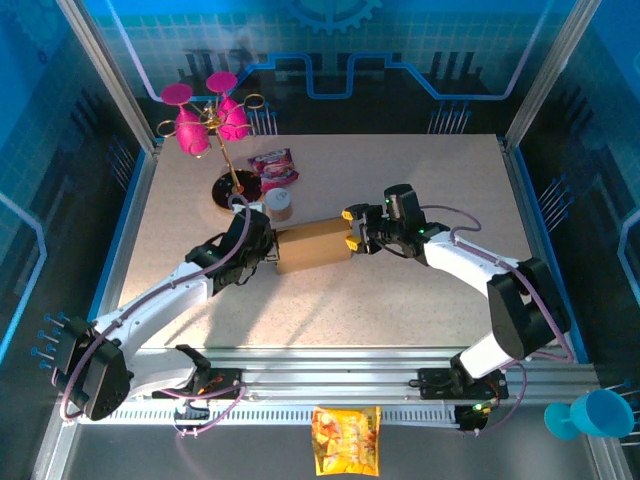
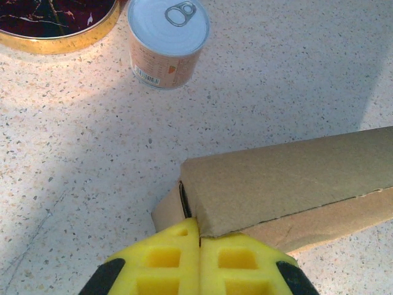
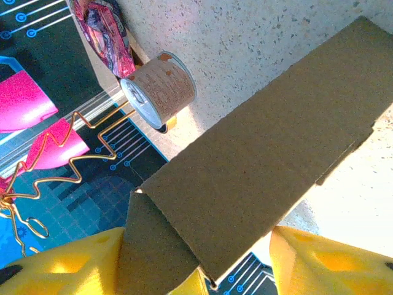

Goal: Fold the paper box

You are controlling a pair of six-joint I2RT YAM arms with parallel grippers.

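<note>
— Where's the paper box (image 1: 312, 245)?

— Mid-way across the speckled table (image 1: 450, 290), lying flat between the two arms, a long brown slab with its top panel folded over.

— And the left gripper (image 2: 198, 246)?

— At the box's left end. Its yellow pads are pressed together, touching the cardboard edge at that corner.

— The right gripper (image 1: 351, 228)?

— At the other end, fingers spread wide. A loose flap lies against one finger, with a gap to the other.

— Anything smaller nearby?

— A pull-tab tin can (image 2: 167, 42) stands upright just behind the box, not touching it.
</note>
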